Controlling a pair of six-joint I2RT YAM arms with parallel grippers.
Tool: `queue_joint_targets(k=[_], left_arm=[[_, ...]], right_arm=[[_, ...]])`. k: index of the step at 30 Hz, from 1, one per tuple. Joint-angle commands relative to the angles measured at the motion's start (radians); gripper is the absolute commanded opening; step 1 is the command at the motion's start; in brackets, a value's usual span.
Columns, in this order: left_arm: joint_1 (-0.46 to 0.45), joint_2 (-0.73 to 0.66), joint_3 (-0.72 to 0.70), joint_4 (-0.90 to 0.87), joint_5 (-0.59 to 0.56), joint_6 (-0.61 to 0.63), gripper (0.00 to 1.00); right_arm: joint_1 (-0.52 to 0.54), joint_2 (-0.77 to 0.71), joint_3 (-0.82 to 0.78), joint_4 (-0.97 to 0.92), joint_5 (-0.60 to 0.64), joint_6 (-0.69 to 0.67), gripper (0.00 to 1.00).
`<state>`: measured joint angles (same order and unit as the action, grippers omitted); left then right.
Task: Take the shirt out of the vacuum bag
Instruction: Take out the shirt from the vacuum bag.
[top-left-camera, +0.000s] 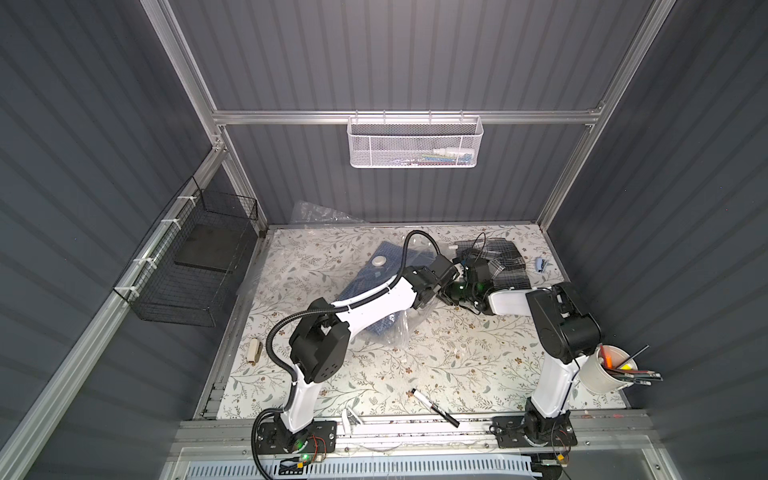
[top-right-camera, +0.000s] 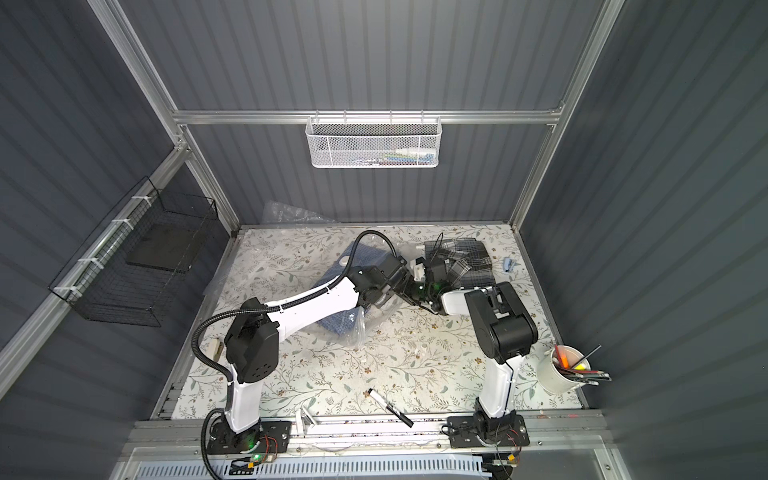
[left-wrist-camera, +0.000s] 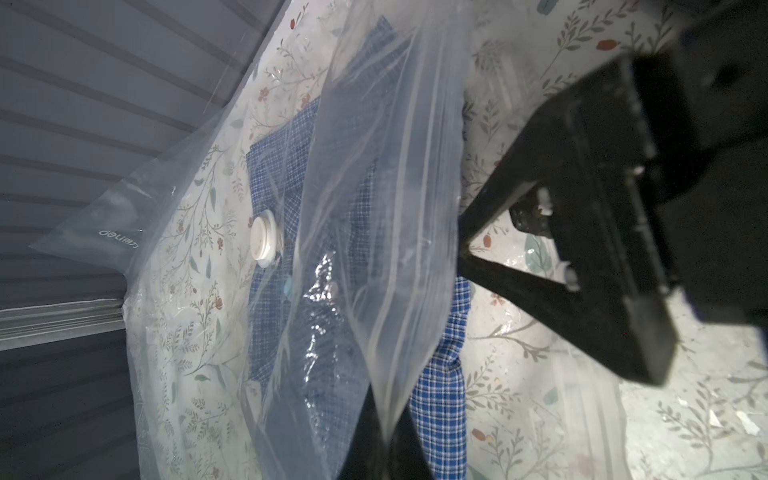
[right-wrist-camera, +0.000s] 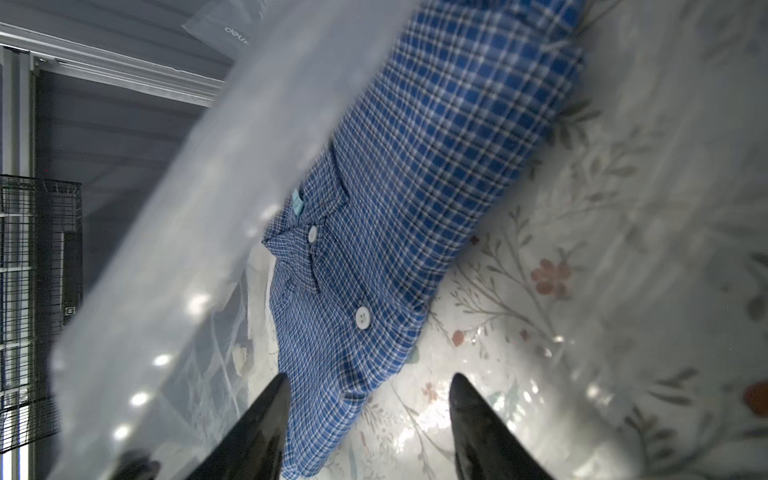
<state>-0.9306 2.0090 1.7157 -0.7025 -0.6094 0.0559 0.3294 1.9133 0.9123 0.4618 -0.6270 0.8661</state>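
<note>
- The vacuum bag (left-wrist-camera: 365, 187) lies across the middle of the table (top-left-camera: 415, 374), toward the far side, with its white valve cap (left-wrist-camera: 264, 241) facing up. The blue checked shirt (right-wrist-camera: 415, 166) is folded inside it.
- The left gripper (left-wrist-camera: 382, 440) is shut on the bag's upper film, which is held lifted so that the mouth gapes toward the right.
- The right gripper (right-wrist-camera: 370, 380) is placed at that mouth with its jaws apart, and the near edge of the shirt lies between its fingers (right-wrist-camera: 274, 415).
- The step in hand is judged to be the reach-in for the shirt; nothing has been drawn out yet.
- Next, the right jaws should be closed on cloth alone and the shirt drawn out to the right while the film is kept raised.
- Whether the lower film also lies between the fingers cannot be told through the blurred plastic.
</note>
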Motion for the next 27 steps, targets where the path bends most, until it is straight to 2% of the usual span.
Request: queue_joint_targets(k=[1,20,24,27], left_arm=[[-0.005,-0.03,0.007,0.0,-0.022,-0.005,0.05],[0.002,-0.042,-0.005,0.033,-0.002,-0.006,0.05],[0.01,-0.047,-0.023,0.042,0.007,-0.015,0.05],[0.013,-0.051,-0.034,0.047,0.012,-0.019,0.05]], right_arm=[[0.015,0.035,0.026,0.055,0.012,0.049,0.59],[0.099,0.229,0.189,0.095,0.089,0.101,0.59],[0.118,0.248,0.206,0.136,0.118,0.132,0.53],[0.119,0.249,0.197,0.193,0.144,0.166,0.45]])
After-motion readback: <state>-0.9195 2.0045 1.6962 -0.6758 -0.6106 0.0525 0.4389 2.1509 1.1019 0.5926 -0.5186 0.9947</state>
